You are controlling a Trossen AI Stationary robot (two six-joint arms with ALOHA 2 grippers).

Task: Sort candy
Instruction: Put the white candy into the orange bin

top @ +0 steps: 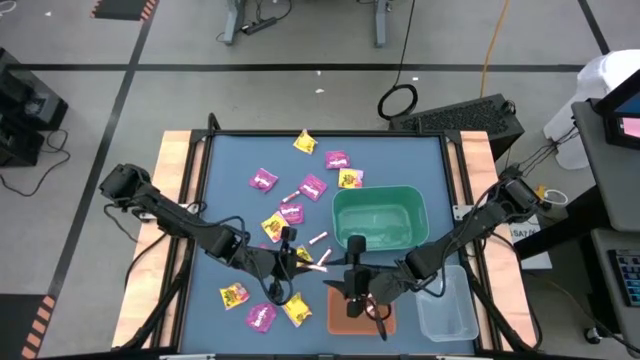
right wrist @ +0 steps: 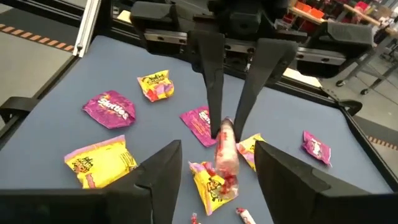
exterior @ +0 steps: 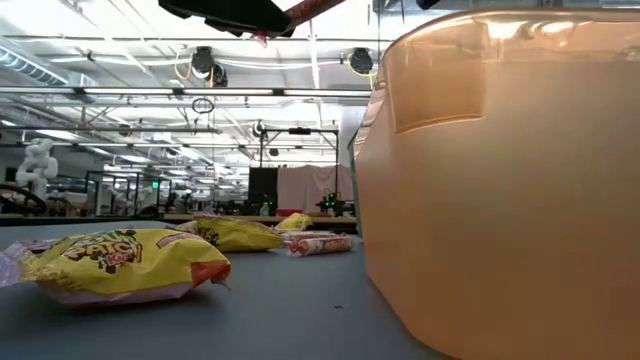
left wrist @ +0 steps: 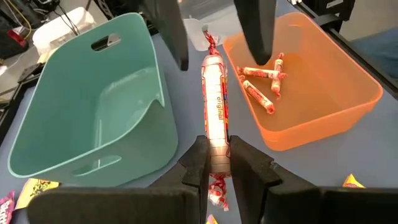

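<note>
Your blue counter [top: 230, 160] carries a glossy green plastic tub [top: 380, 218] and a translucent orange tray [left wrist: 323, 93], set side by side so each sort lands apart. Crinkly magenta and yellow packets [right wrist: 102, 162] lie scattered. Your left claw [left wrist: 216, 163] pinches a thin pink-white stick candy [left wrist: 214, 112] between the bins; your right claw [right wrist: 214, 165] hangs spread opposite.

The right gripper [right wrist: 214, 171] has its two dark fingers spread apart above the blue table [right wrist: 74, 81]. Facing it, the left gripper [right wrist: 227, 127] pinches a pink-white candy stick [right wrist: 225, 149] between its fingertips. Magenta packets [right wrist: 111, 107] and yellow packets [right wrist: 99, 160] lie scattered below.
</note>
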